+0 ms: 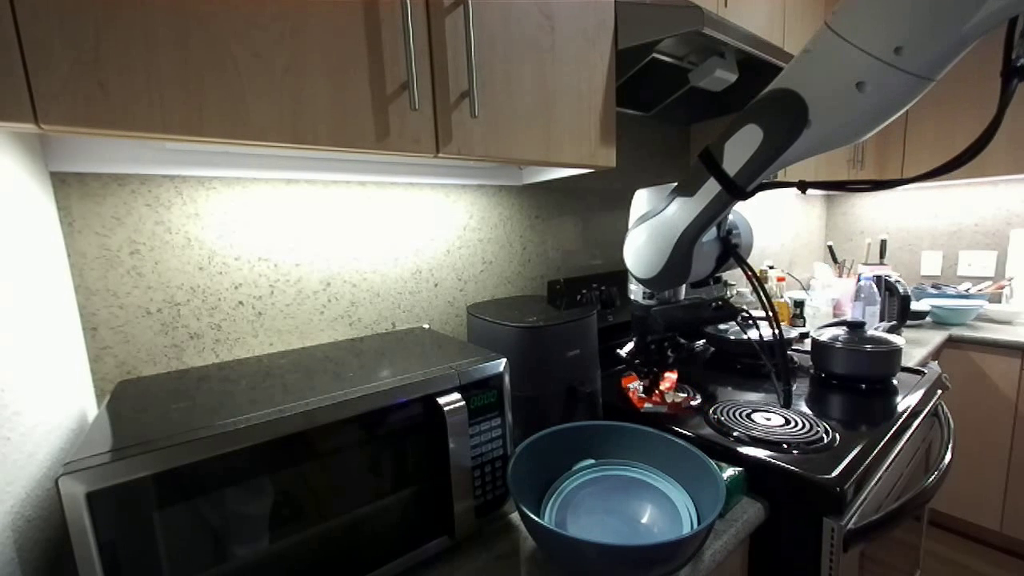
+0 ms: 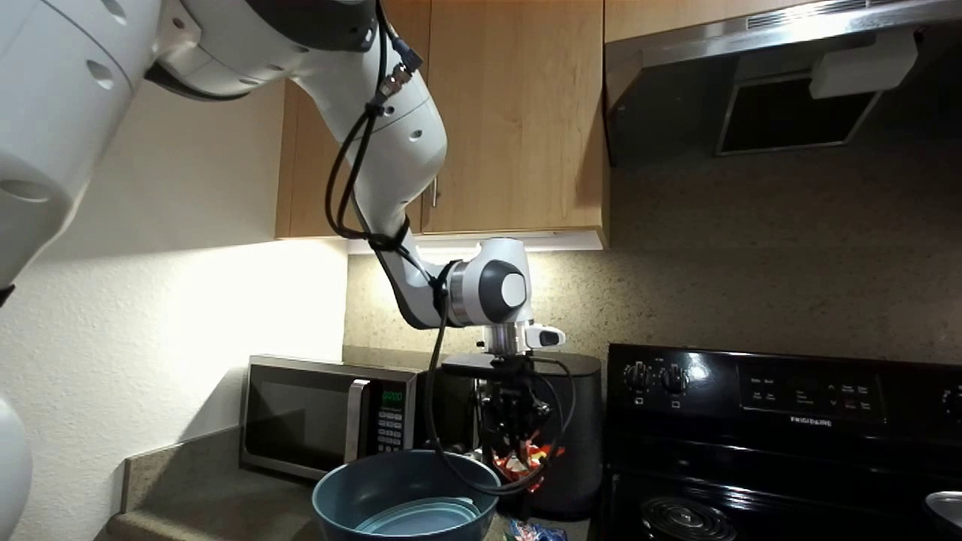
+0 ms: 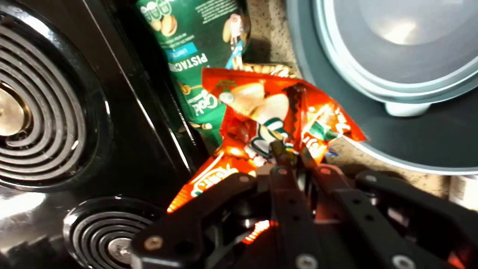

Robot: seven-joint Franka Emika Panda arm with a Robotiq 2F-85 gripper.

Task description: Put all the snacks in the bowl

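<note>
Gripper pinches orange-red packet by its crumpled middle, centre of wrist view, likely for secure carry to bowl, upper right. Green pistachio bag, top left of centre: I presume placed nearby for short transfer.

Snack packet is super loud orange-red, pistachio bag deep green, bowl kinda dusty blue, counter speckled tan.
</note>
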